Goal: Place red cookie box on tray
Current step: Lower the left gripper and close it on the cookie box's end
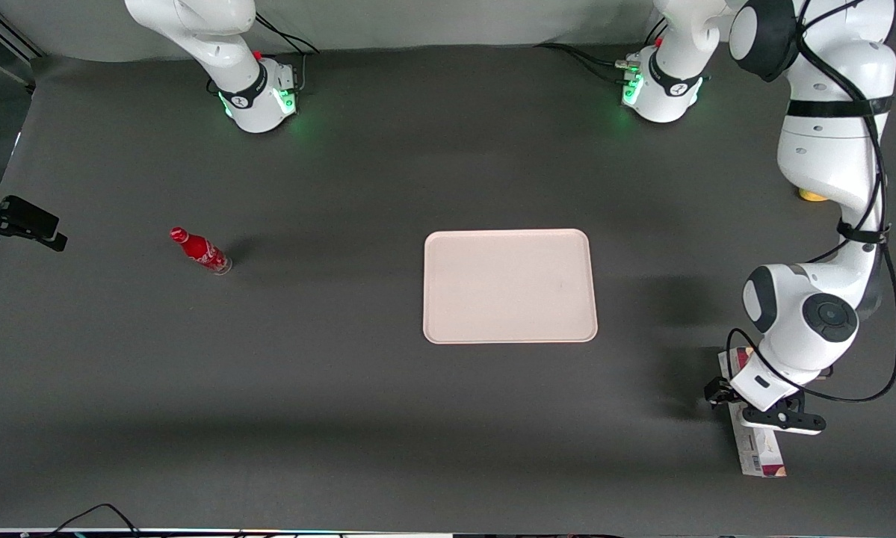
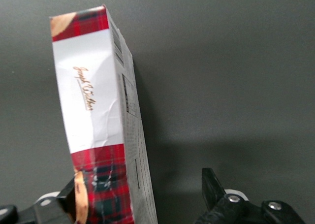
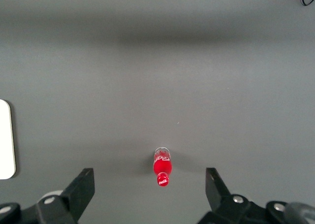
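The red cookie box lies on the dark table toward the working arm's end, nearer the front camera than the tray. The hand covers much of it in the front view. In the left wrist view the box shows a white panel with script, red plaid ends and a grey side with print. My gripper is down over the box, open, its fingers straddling the box's end. One finger sits next to the plaid face. The other finger stands well apart from the grey side. The pale pinkish tray is bare.
A small red soda bottle stands toward the parked arm's end of the table, also seen in the right wrist view. A yellow object peeks out from under the working arm. A black device juts in at the table's edge.
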Motion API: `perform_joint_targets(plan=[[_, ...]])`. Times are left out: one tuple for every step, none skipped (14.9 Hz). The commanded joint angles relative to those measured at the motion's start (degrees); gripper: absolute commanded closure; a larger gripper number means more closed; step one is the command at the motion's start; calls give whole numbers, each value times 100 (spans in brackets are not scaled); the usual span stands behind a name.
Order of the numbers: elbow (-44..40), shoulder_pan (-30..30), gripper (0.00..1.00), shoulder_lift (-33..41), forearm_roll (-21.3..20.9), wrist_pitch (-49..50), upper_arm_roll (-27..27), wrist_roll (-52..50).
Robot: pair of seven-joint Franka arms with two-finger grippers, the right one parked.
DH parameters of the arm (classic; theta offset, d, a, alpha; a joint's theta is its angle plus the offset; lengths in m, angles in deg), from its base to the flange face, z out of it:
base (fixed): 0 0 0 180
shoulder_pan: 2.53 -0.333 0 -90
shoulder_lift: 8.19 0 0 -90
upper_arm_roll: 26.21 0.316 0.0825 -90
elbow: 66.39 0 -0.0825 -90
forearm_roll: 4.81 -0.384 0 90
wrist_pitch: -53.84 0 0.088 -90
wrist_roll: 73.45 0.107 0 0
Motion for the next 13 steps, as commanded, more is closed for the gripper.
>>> perform_joint_targets(plan=[[-180,29,34,-90,64,9,62,120],[-180,3,63,-90,37,17,62,120],[-180,3,100,-81,37,96,62,128],[-180,3,100,-81,37,114,62,120],[-171,-15,100,-90,46,79,80,146],[-162,-110,100,-90,37,18,97,216],[-162,-129,100,-107,54,9,98,286],[-162,-129,100,-99,46,17,98,304],[-162,-129,100,-90,20,0,106,365],[-162,-129,100,-64,28,-44,106,488],[-171,-120,100,-11,54,-44,98,506],[-162,-85,100,146,63,95,98,472],[-154,-24,100,339,63,262,98,471]])
